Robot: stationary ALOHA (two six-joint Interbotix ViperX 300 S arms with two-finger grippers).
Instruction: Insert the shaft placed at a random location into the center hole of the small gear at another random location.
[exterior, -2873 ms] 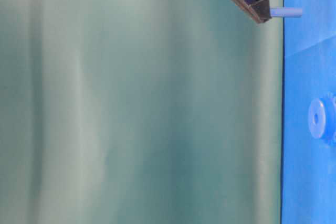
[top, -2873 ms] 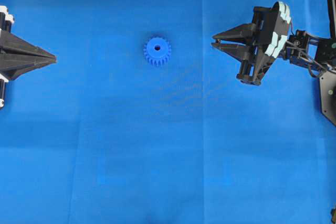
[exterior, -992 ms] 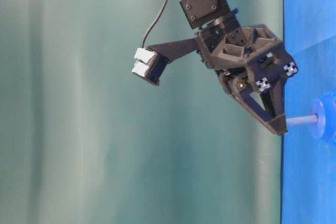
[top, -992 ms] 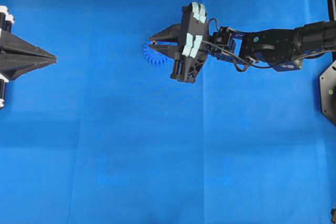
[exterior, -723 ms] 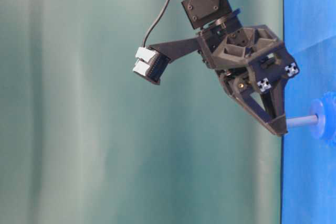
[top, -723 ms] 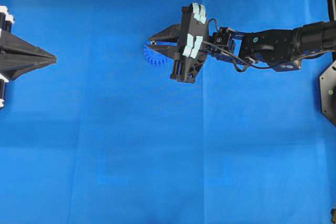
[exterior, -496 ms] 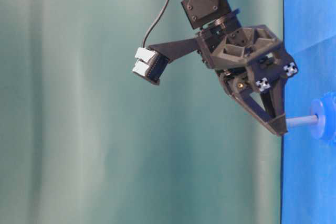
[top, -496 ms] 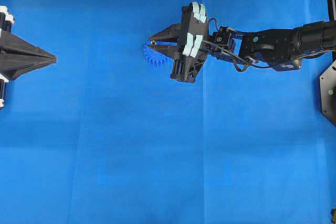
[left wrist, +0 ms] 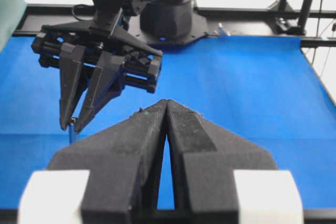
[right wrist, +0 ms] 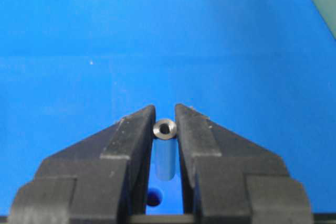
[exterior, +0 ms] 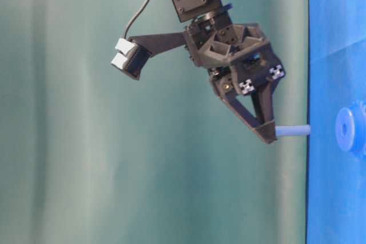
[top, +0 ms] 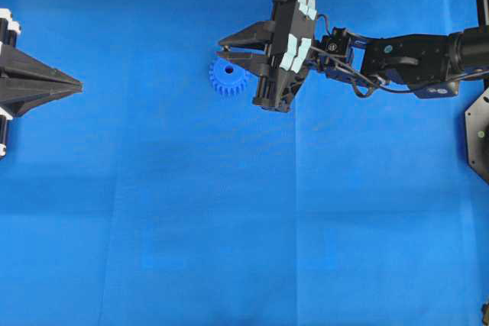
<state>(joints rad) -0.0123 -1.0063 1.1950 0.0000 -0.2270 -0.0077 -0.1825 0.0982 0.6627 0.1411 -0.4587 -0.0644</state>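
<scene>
Looking down from overhead, I am reaching my right gripper (top: 221,47) in from the right side, fingers pointing left, narrowed onto the shaft (top: 221,53), which shows only as a tiny glint at my tips. The small gear (top: 228,77) is lying flat on the blue surface (top: 229,227) just below and beside my tips, its center hole (top: 229,70) showing dark and uncovered. My left gripper (top: 76,84) is resting at the far left edge, well apart from the gear, its fingers pressed together to a point.

In the table-level view, which is turned on its side so the surface stands at the right, I am holding the shaft (exterior: 293,131) clamped at the tips of my right gripper (exterior: 269,135), with the free end pointing toward the surface. The gear (exterior: 350,128) is sitting apart from the shaft's end, with a clear gap between them.

From my left wrist camera, my left gripper (left wrist: 167,103) is showing its two fingers meeting at the tips. My right gripper (left wrist: 72,124) is hanging ahead of it and to the left, above the surface (left wrist: 236,87).

From my right wrist camera, I am gripping the shaft (right wrist: 165,150) between my two fingers (right wrist: 131,140), its hollow end facing the lens. The dark center hole (right wrist: 153,198) is peeking out below the shaft, between my fingers, not lined up with it.
</scene>
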